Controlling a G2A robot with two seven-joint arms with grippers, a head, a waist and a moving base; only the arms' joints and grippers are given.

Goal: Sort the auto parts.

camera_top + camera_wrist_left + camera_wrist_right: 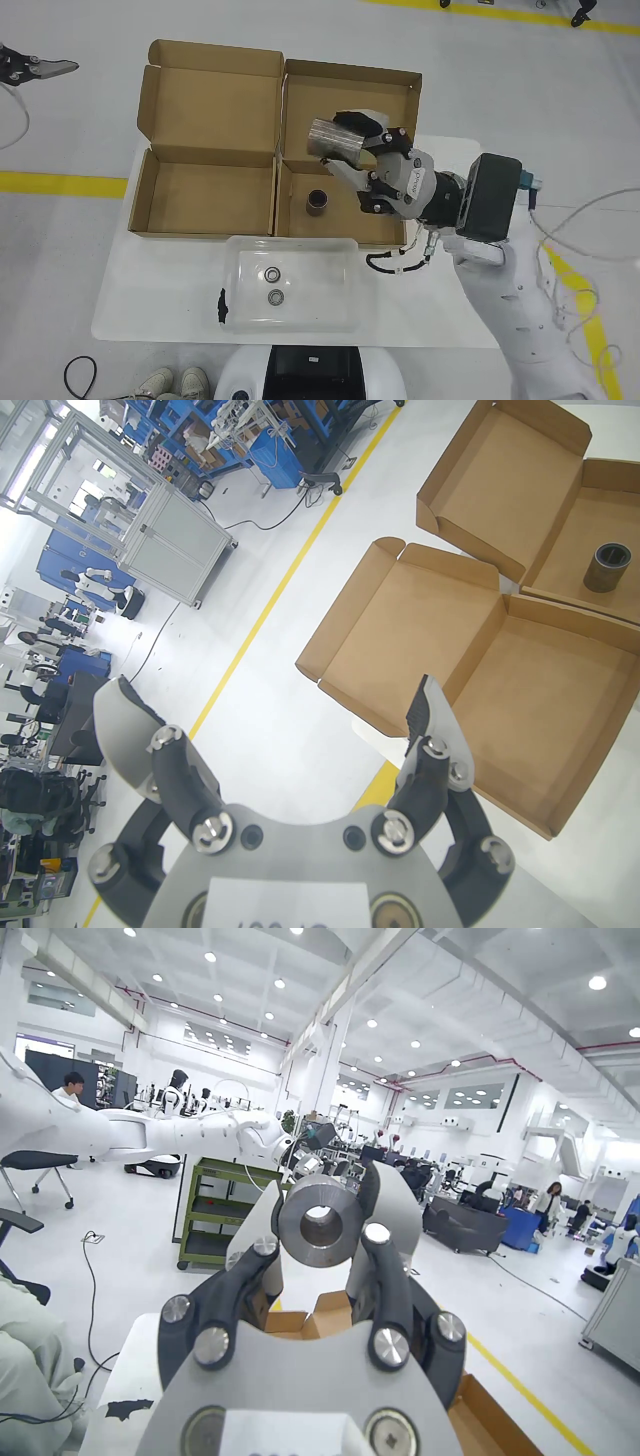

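Auto parts lie in three places here, nearest first: two small ring bearings (272,273) sit apart in the clear plastic tray (330,300) at the near edge of the white table (130,300); a scrap of black tape (221,305) lies just beside that tray. Beyond the tray are two open cardboard boxes side by side; the left box (200,195) holds nothing, while a dark sleeve (317,202) stands upright in the right box (298,228). Above that right box hangs the right gripper (350,145), its fingers pinching a silver steel bushing (335,140) across the round flank, bore lying sideways; the bushing is in the air, over the back of the box near the wall shared with the left box. Farthest off, out over the floor past the left box, the left gripper (60,68) is spread wide with nothing between its fingers.

The risks, as I judge them: smooth round metal held on its curve could slip or twist out; let go from this height it could bounce, roll, knock over the dark sleeve, or strike the shared wall and tip into the wrong box.
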